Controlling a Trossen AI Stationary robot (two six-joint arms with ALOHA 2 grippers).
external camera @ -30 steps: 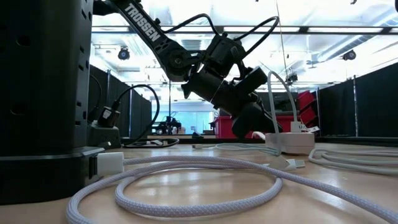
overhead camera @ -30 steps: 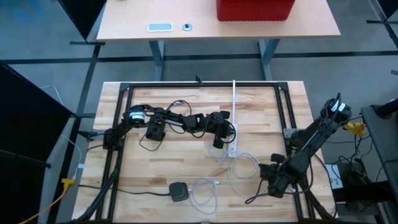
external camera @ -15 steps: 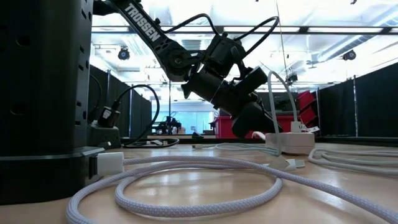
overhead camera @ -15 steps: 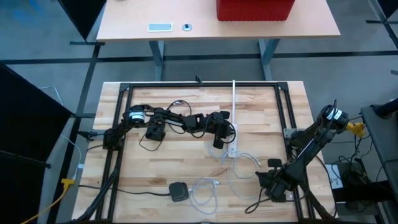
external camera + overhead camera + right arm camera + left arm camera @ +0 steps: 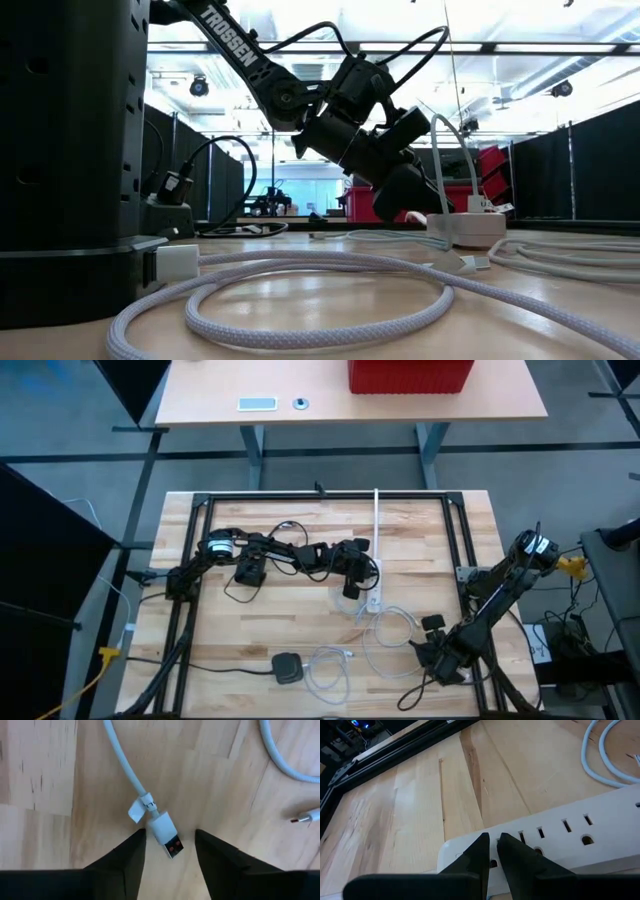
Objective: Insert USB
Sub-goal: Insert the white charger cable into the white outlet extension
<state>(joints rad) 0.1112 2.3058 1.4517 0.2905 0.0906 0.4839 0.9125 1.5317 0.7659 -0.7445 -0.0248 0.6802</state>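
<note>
1. The right hand is low over the near right part of the bench, fingers apart.
2. The white USB plug lies flat on the wood between those fingers, touching neither that I can see; its metal end points toward the wrist camera.
3. A small white tag sits on the cable just behind the plug.
4. A second, loose connector lies off to one side, near another loop of white cable.
5. The left hand is at the middle of the bench, fingers nearly together, tips against the end of the white power strip.
6. Nothing shows between the left fingers.
7. In the high view a black puck lies near the front edge, left of the cable loops.
</note>
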